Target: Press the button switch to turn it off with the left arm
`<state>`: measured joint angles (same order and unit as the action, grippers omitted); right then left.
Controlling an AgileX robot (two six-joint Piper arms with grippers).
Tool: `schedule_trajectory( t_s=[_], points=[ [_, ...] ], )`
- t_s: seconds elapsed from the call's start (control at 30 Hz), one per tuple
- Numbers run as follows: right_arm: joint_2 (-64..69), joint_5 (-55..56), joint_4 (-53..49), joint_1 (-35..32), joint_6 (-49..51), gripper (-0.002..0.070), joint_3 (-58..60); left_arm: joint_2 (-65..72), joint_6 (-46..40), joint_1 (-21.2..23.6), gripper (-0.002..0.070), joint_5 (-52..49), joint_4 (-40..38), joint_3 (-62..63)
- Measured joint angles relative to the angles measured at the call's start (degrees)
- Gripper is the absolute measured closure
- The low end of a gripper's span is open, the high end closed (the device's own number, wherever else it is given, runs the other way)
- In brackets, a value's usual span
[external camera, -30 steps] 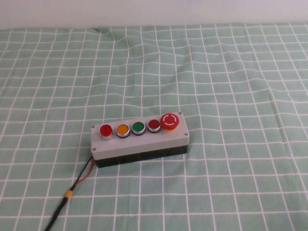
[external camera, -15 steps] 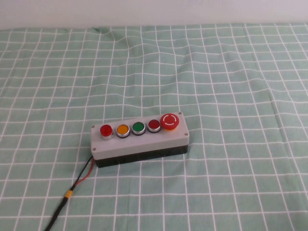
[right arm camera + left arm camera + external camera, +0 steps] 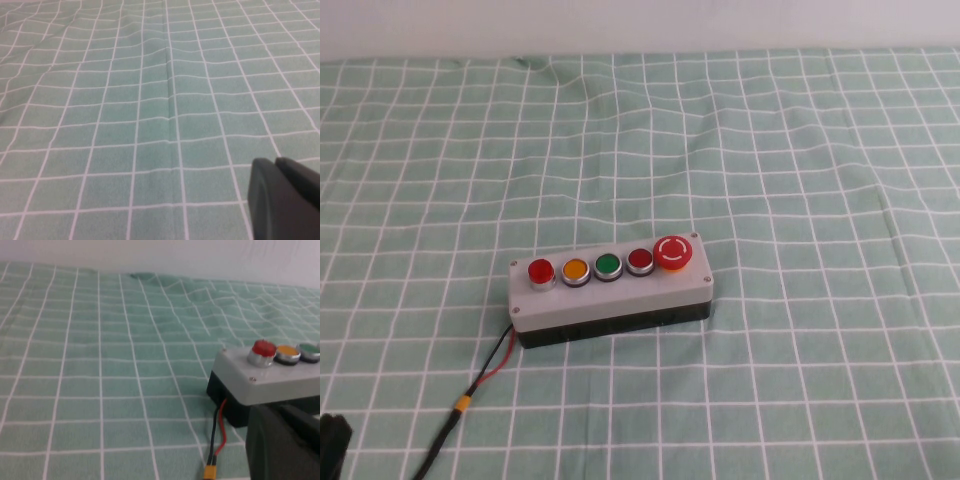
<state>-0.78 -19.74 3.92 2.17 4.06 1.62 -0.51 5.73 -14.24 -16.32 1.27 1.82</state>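
The button switch (image 3: 540, 270) is the small bright-red button with a silver ring at the left end of a grey five-button box (image 3: 610, 298). The box lies on the cloth a little left of the table's middle. My left gripper (image 3: 330, 445) shows only as a black corner at the near left edge, well short of the box. In the left wrist view the left gripper (image 3: 280, 440) is shut and empty, with the button switch (image 3: 263, 348) and the box (image 3: 270, 382) ahead of it. My right gripper (image 3: 277, 192) is shut over bare cloth and is out of the high view.
To the button switch's right sit an orange button (image 3: 575, 269), a green button (image 3: 608, 265), a darker red button (image 3: 640, 261) and a large red mushroom button (image 3: 673, 251). A red-and-black cable (image 3: 470, 395) runs from the box toward the near left. A green checked cloth (image 3: 800, 150) covers the table.
The black tip of my left gripper has come into the high view at the near left corner. The box and its buttons have not moved.
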Motion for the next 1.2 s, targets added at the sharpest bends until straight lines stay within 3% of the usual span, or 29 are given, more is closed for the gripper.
schedule_trajectory(
  t_s=[0.37,1.2],
  points=[
    [0.0,0.0,0.0,0.0,0.0,0.0694,0.0,-0.1,0.5,0.0,0.0678,-6.0,1.4,-3.3],
    [0.0,0.0,0.0,0.0,0.0,0.0694,0.0,-0.1,0.0,0.0,0.0678,-6.0,1.4,-3.3]
  ],
)
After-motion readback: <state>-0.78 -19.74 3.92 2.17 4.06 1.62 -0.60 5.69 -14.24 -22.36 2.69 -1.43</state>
